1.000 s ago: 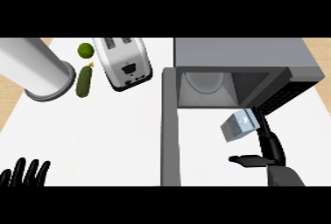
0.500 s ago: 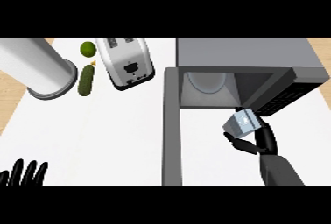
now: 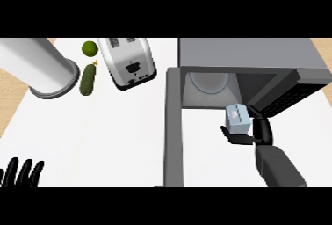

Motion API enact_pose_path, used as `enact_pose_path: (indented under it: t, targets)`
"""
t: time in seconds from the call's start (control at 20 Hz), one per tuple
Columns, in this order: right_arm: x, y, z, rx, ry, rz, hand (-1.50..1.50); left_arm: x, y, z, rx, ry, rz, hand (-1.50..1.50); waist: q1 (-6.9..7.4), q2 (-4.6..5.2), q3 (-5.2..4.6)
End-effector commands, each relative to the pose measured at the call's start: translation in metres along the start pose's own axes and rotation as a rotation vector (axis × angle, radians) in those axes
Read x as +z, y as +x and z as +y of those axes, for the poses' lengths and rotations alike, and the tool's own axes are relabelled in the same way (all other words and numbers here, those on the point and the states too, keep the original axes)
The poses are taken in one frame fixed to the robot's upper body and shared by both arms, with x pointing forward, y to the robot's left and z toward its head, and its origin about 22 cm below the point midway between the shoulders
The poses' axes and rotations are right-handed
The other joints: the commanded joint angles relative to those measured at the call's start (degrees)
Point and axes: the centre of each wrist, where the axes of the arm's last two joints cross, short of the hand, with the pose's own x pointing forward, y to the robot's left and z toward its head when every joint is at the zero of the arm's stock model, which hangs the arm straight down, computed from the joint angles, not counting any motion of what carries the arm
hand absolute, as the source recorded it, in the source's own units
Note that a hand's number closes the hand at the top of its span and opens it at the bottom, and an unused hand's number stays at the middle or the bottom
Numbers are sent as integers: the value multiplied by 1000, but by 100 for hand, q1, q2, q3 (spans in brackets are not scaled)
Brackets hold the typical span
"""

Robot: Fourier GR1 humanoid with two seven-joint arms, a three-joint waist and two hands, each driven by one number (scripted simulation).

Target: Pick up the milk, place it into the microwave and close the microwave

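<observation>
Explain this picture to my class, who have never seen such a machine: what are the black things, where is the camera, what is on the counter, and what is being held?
The camera sits where the robot's head is and looks steeply down at a white counter. The black shapes are the robot's hands. The right hand has its fingers curled round a small pale blue milk carton, held just in front of the open microwave, whose door swings out toward the camera. A round plate shows inside. The left hand rests open at the lower left, fingers up. Farther back stand a toaster, a big grey cylinder, a long green vegetable and a small round green one.
</observation>
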Motion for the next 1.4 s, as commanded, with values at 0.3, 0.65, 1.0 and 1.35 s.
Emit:
enact_pose_path:
  t: [0.3,0.65,1.0,1.35]
  targets:
    - [4,1,34,-31,-196,-73,150,14,14,14,4,-24,2,-150,33,16,17]
    - [13,3,33,-75,-188,-115,150,6,-13,4,14,20,-10,-150,-117,-28,4]
    - [29,20,21,-63,-155,-98,150,24,6,4,-13,15,2,-150,-188,-65,-4]
    - [58,66,12,-45,-157,-84,150,24,4,7,31,-14,11,-150,-190,-55,-5]
